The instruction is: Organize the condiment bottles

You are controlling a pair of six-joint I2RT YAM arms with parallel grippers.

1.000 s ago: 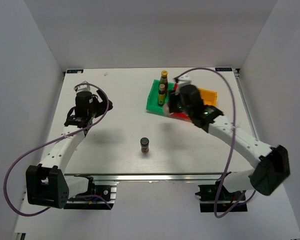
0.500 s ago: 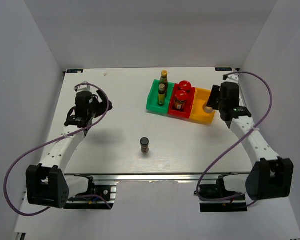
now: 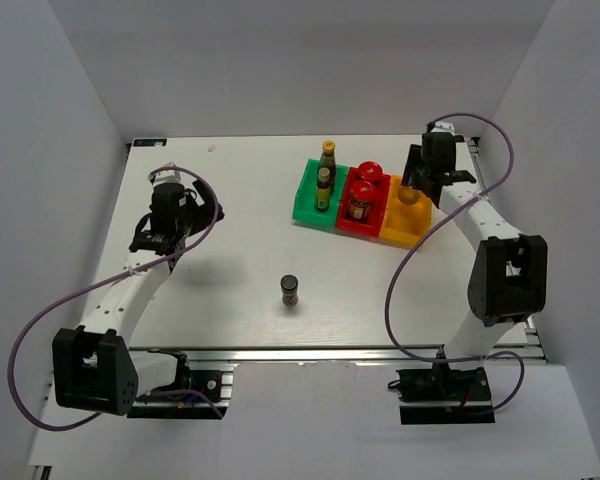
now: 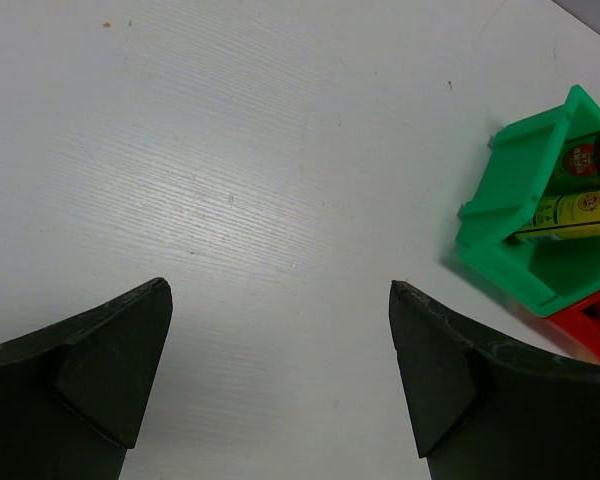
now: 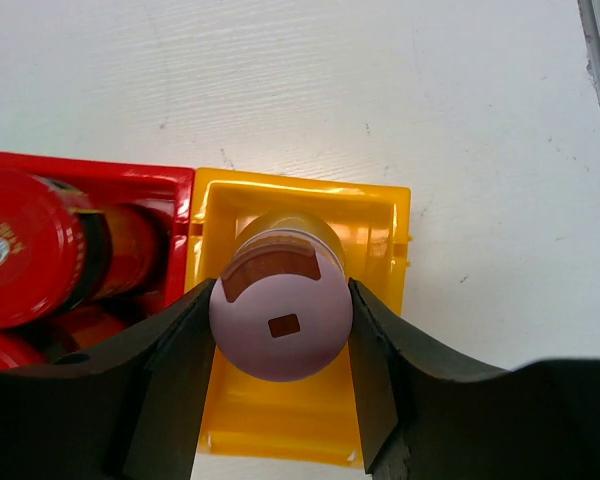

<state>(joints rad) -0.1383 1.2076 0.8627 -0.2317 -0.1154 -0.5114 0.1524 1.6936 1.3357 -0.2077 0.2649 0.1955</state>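
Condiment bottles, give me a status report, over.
Left gripper open, empty. Right gripper shut on pink-lidded jar over orange bin. Black-lidded jar alone mid-table. Nothing in the way.

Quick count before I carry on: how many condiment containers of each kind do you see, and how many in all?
Slim dark bottles: 2, in the green bin
Red-lidded jars: 2, in the red bin
Pink-lidded jar: 1, gripped by the right fingers at the yellow bin
Black-lidded jar: 1, alone on the table
Total: 6
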